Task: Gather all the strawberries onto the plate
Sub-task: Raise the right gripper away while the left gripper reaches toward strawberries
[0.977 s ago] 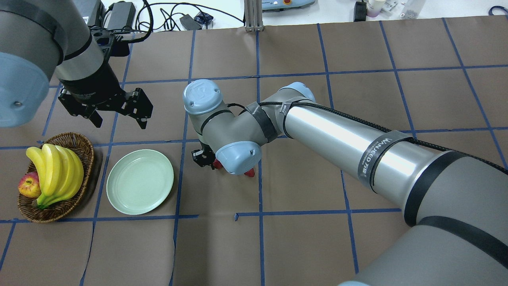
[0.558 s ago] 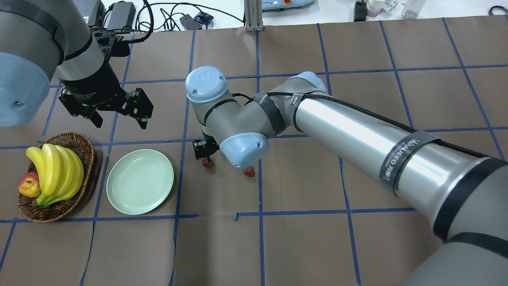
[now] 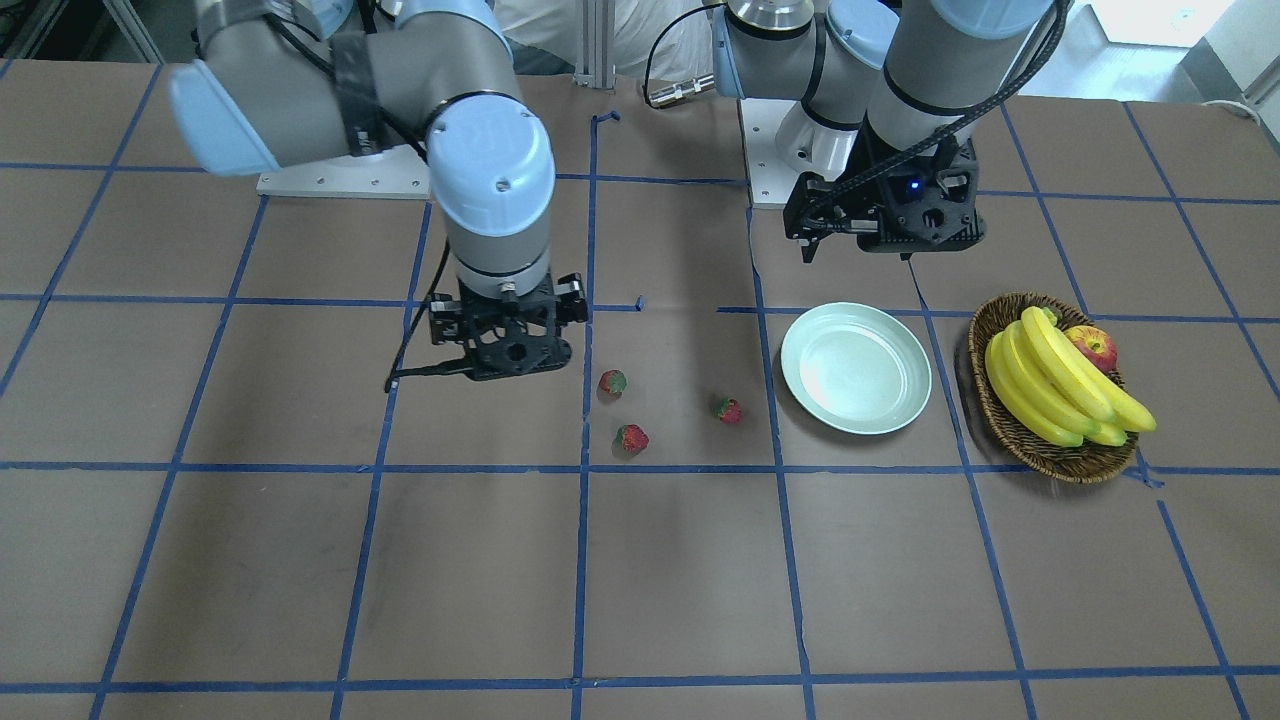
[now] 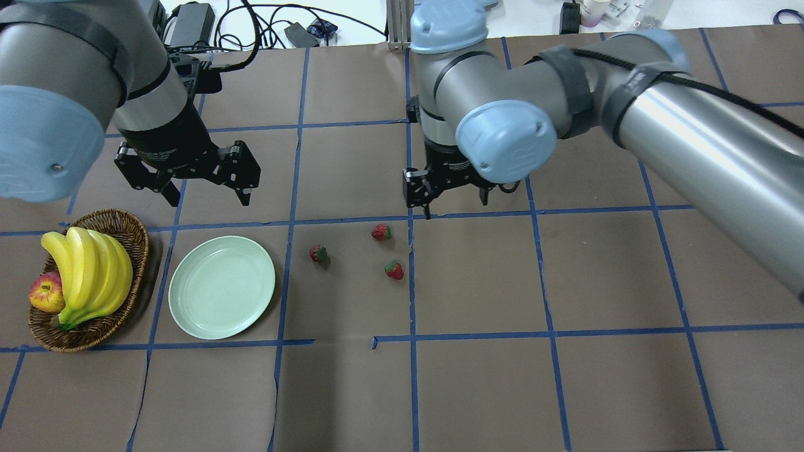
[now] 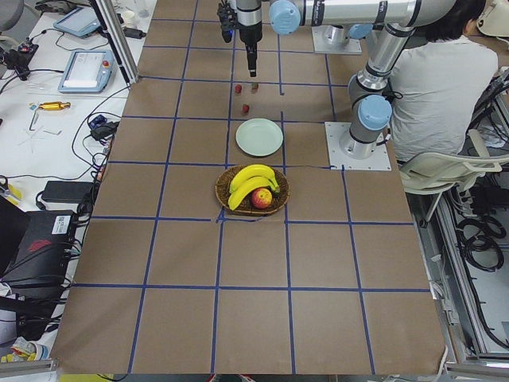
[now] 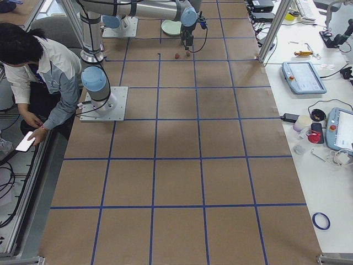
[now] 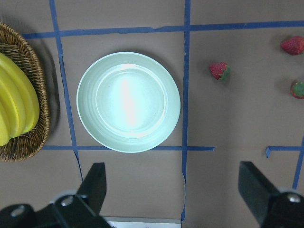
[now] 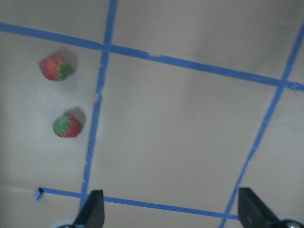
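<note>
Strawberries point(image 4: 318, 253): we count 3, all on table, well apart from plate point(image 4: 221, 287), on its R side.
L gripper point(image 4: 207, 188): jaws spread wide, up over plate.
R gripper point(image 4: 453, 201): jaws spread, up near strawberries, on their R.

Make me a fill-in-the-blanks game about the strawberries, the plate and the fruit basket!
The strawberries on the table number ____. Nothing lies on the plate, so it is ____. The bananas and the apple sit in a woven ____. The left gripper and the right gripper both hold nothing, jaws ____.
Missing words: three, empty, basket, open.
</note>
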